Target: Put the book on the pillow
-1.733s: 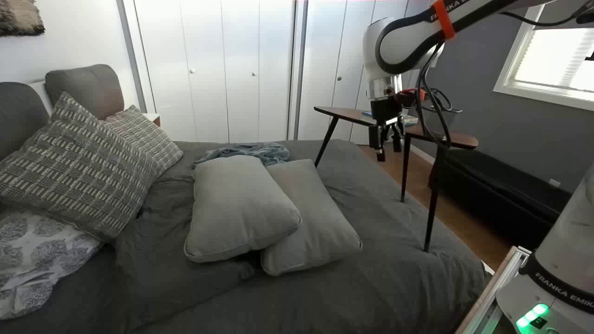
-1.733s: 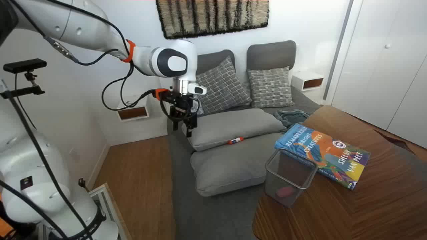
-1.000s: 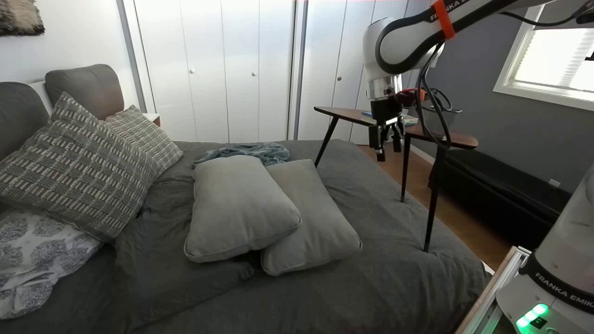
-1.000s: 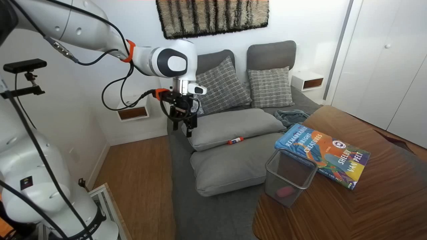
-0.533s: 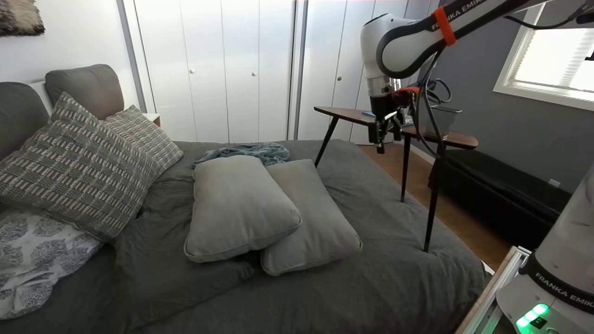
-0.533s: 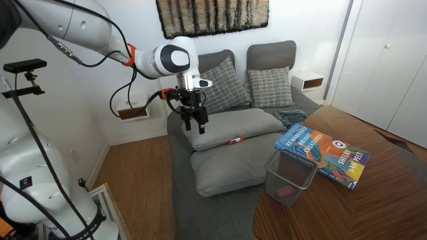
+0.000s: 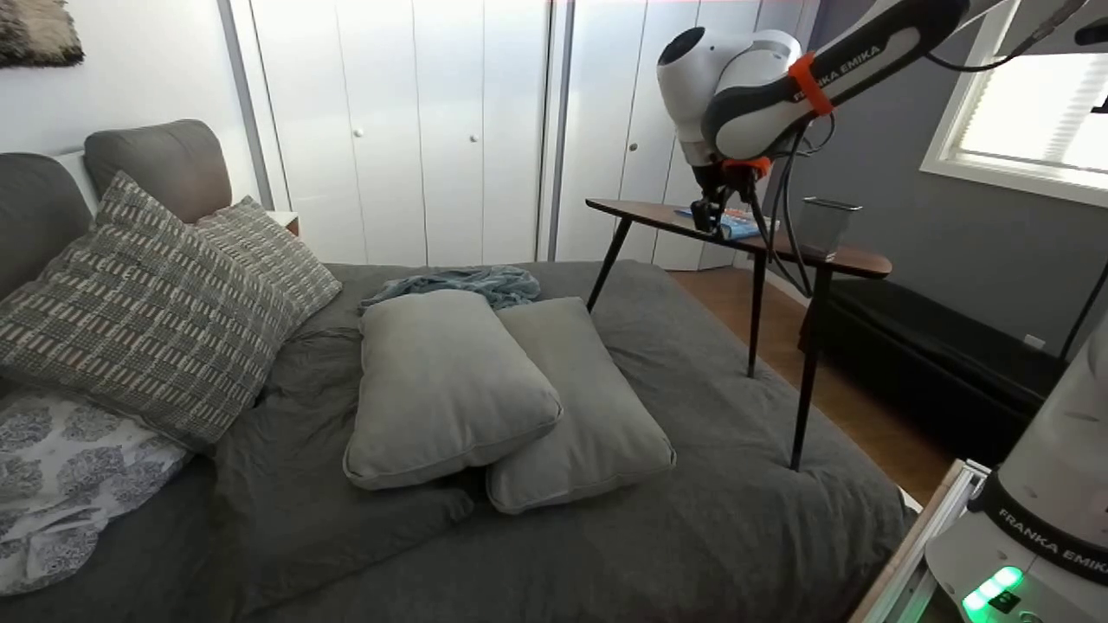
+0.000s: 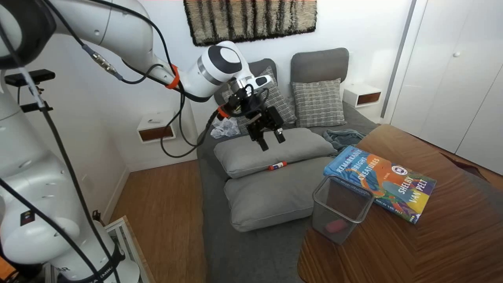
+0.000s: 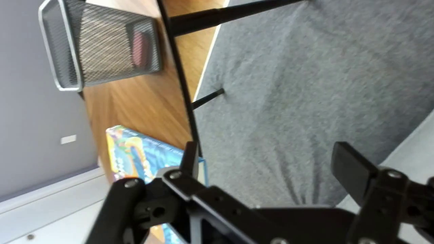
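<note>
The book lies flat on the table, cover up, its title to be read in an exterior view; a mesh bin with something pink in it stands in front of part of it there. The table's legs stand on the bed. On the bed one pillow overlaps the edge of another pillow (a small orange-and-white tube lies where the two meet), and a crumpled blue cloth is just beside them. Patterned cushions lean by the headrests. The gripper hangs tilted in the air, well apart from the book, its fingers spread wide. In the wrist view one finger covers part of the book, and the bed shows between the fingertips.
</note>
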Tool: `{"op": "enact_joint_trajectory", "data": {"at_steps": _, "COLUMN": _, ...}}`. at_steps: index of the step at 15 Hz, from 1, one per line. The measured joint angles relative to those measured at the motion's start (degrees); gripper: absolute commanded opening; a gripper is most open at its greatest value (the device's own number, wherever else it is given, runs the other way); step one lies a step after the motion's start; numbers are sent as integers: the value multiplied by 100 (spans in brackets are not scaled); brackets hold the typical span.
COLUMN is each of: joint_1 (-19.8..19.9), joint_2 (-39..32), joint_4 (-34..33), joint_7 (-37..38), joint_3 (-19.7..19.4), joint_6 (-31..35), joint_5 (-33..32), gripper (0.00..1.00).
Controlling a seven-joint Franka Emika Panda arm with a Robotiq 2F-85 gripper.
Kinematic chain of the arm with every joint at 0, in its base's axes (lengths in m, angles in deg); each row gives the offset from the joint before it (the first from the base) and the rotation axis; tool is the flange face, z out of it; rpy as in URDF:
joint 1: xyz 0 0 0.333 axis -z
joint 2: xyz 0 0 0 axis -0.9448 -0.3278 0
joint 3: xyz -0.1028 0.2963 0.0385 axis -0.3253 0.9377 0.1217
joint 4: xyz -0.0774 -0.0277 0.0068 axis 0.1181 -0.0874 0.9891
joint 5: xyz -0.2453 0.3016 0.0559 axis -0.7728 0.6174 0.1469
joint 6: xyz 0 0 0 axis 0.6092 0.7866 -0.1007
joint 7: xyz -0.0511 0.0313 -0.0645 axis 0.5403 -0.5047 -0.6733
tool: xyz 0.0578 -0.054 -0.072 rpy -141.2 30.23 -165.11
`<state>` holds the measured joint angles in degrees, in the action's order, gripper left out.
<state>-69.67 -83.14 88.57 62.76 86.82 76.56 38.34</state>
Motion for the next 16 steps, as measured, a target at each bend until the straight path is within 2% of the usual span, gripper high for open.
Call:
{"op": "enact_joint_trajectory", "data": {"at_steps": 2, "joint_1": 32, "joint_2": -195, "joint_4": -126, "joint_7": 510, "joint_3": -136, "joint_6": 9, "joint_5": -541, "gripper": 100}}
{"op": "enact_joint_trajectory", "data": {"at_steps": 11, "joint_1": -7, "joint_2": -277, "joint_4": -155, "joint_7": 637, "joint_3": -174, "joint_6": -59, "joint_5": -640, "gripper": 100}}
{"op": "enact_joint_trajectory", "data": {"at_steps": 16, "joint_1": -113, "joint_2": -622, "joint_4": -283, "joint_7": 1530, "joint_3": -171, "joint_6": -467, "joint_5": -1684, "gripper": 100}}
